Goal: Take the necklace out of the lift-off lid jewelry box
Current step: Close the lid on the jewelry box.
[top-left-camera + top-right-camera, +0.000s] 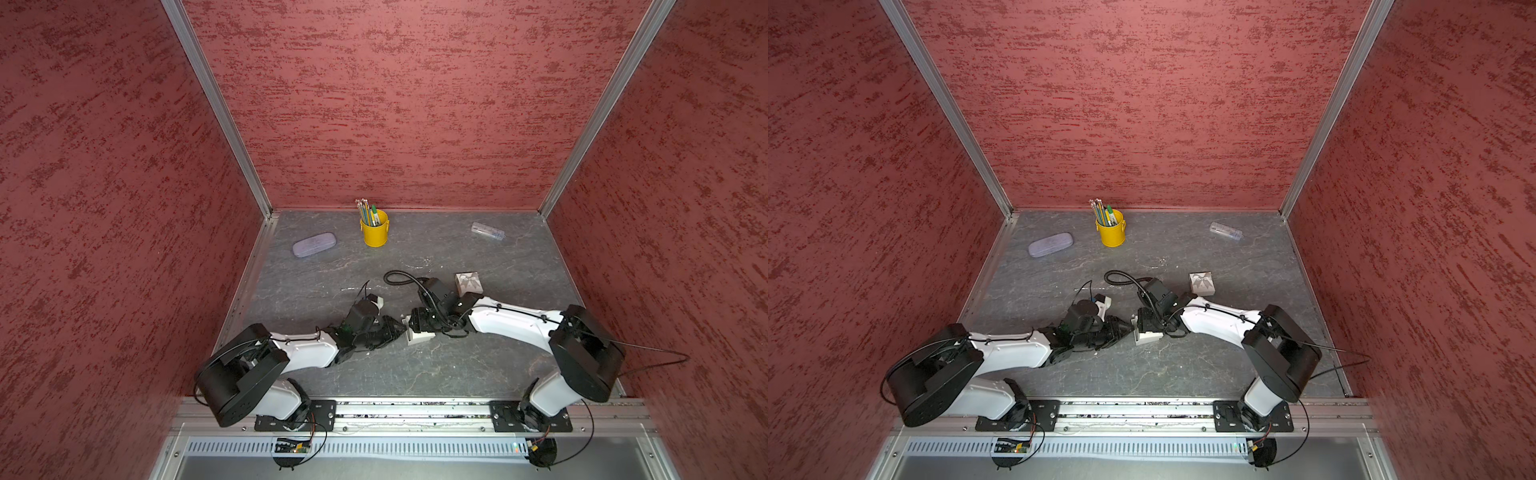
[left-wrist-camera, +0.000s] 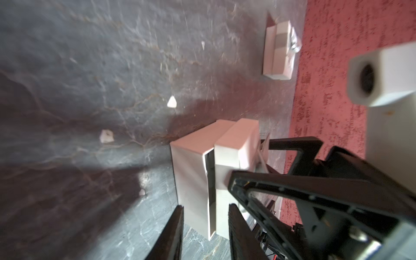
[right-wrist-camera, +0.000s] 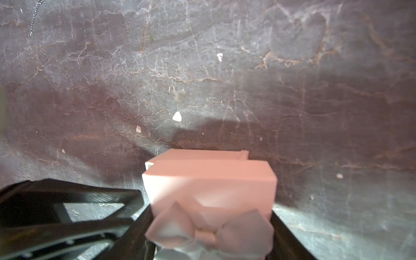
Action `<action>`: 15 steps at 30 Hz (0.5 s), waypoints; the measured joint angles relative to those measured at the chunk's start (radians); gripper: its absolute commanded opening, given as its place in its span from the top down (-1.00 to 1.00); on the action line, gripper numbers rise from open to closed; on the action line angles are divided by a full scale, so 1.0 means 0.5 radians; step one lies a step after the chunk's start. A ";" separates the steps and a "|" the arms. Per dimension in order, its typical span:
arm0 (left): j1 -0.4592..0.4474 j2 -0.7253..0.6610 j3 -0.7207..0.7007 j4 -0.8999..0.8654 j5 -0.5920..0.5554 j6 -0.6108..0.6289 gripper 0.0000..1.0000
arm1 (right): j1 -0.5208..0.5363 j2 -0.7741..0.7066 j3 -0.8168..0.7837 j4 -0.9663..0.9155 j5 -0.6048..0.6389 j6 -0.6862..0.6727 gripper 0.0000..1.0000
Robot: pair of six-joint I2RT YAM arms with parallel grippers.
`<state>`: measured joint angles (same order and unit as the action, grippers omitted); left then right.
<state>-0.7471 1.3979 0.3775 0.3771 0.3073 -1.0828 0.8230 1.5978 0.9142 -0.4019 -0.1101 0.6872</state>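
- Glasses case (image 1: 314,244): pale purple, closed, flat on the table (image 1: 478,365), well behind the jewelry box and to its left in both top views.
- Left gripper (image 2: 206,206): reaches the jewelry box from its left. The fingers (image 2: 173,234) stand apart, one on each side of the box's near corner. Cannot tell whether they press on it.
- Yellow bucket (image 1: 375,233): upright and full of pencils, well behind the jewelry box and slightly to its left.
- Jewelry box (image 2: 191,171): white, at the middle of the table between the two grippers.
- Lid (image 2: 236,137): sits askew on the jewelry box, with a dark gap open along one side. A bow (image 3: 209,234) is on its top.
- Necklace: the inside of the jewelry box is hidden, so not seen there.
- Thin chain (image 3: 33,18): lies on the table well apart from the jewelry box, at the edge of the right wrist view. Cannot tell whether this is the necklace.
- Right gripper (image 3: 212,210): comes in from the right of the jewelry box, clamped on the lid, one finger on each flank.
- Second box (image 1: 468,284): small, closed, with a bow, behind and to the right of the jewelry box, apart from it.
- Clear tube (image 1: 487,231): lies on its side, well behind the jewelry box and to its right.
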 measured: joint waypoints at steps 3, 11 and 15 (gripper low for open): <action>0.059 -0.003 -0.044 0.018 0.036 0.011 0.39 | 0.000 0.002 0.014 -0.021 -0.006 -0.009 -0.35; 0.107 0.149 -0.069 0.196 0.126 0.013 0.56 | 0.000 0.002 0.029 -0.023 -0.048 -0.016 -0.37; 0.106 0.266 -0.069 0.326 0.155 -0.009 0.60 | 0.000 0.002 0.029 -0.023 -0.073 -0.016 -0.37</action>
<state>-0.6941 1.5307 0.3431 0.5400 0.3847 -1.0874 0.8230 1.5990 0.9287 -0.4133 -0.1467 0.6792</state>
